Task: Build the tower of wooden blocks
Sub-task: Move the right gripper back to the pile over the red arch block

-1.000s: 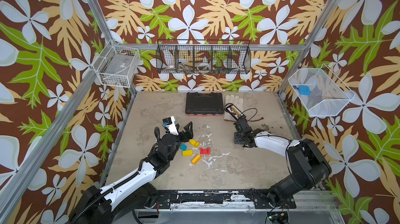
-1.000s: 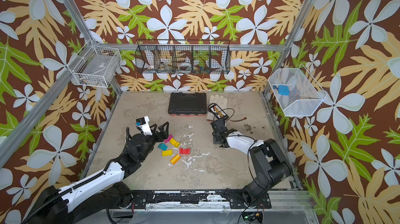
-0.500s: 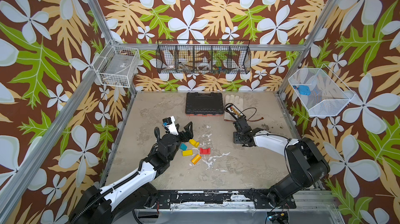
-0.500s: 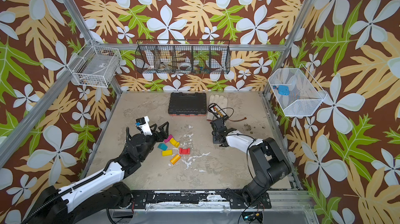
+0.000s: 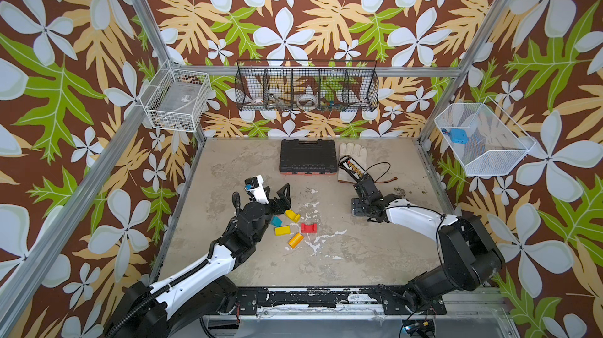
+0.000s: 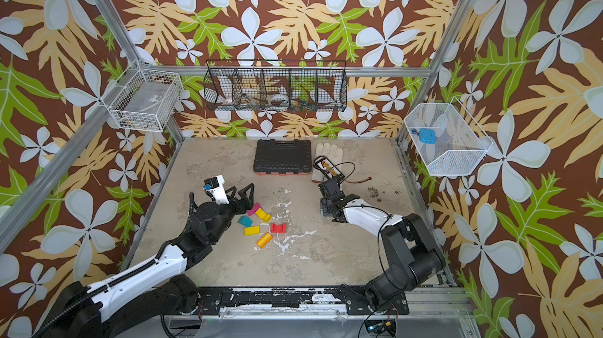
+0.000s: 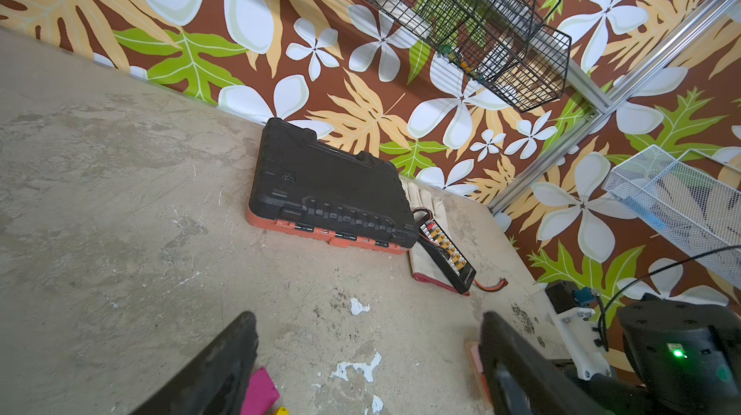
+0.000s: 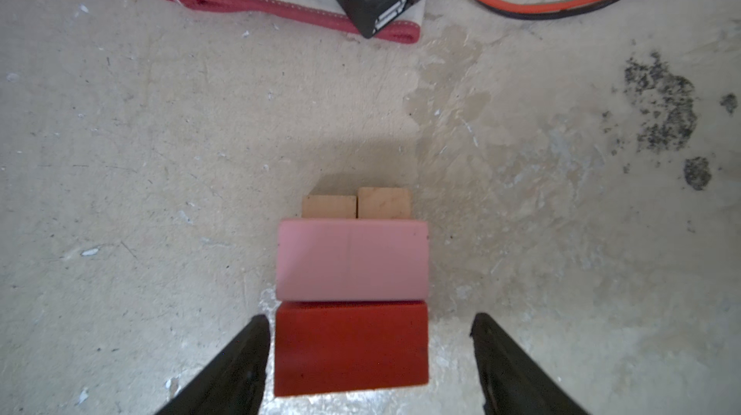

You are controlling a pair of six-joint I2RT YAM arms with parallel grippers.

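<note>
1. Your right wrist view shows what top views hide: red block (image 8: 351, 349), pink block (image 8: 352, 260), tan planks (image 8: 357, 204) touching; right end effector (image 8: 369, 317) spread around red.
2. Your left end effector (image 7: 367, 315) spread, empty, near loose blocks (image 5: 282, 230); stained desk (image 5: 359, 261), flowered walls (image 5: 293, 26).

Six coloured blocks (image 6: 252, 230) lie scattered left of centre. A black case (image 6: 282, 157) sits far back, a glove (image 6: 328, 152) beside it.
</note>
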